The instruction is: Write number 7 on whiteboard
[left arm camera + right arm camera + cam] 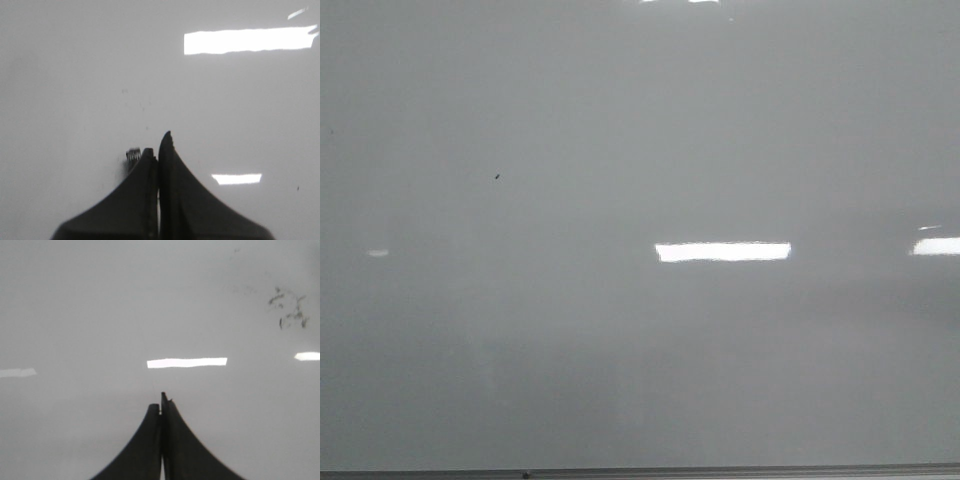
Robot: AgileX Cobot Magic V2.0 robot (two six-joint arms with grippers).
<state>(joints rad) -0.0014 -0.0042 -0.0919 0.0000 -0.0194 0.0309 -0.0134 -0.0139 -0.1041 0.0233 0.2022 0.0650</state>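
Observation:
The whiteboard [640,330] is a glossy pale grey board that fills the front view, with a thin grey frame edge [720,470] along the bottom. No number 7 shows on it; only a tiny dark speck [498,177] marks it. Neither gripper shows in the front view. In the left wrist view my left gripper [158,146] is shut, dark fingers pressed together over the board [75,75]; a small ridged metal piece [133,156] sticks out beside one finger. In the right wrist view my right gripper [161,402] is shut and empty over the board [75,315].
Bright rectangular light reflections [722,251] lie on the board. Faint dark smudges [290,310] mark the board in the right wrist view. No marker is in view.

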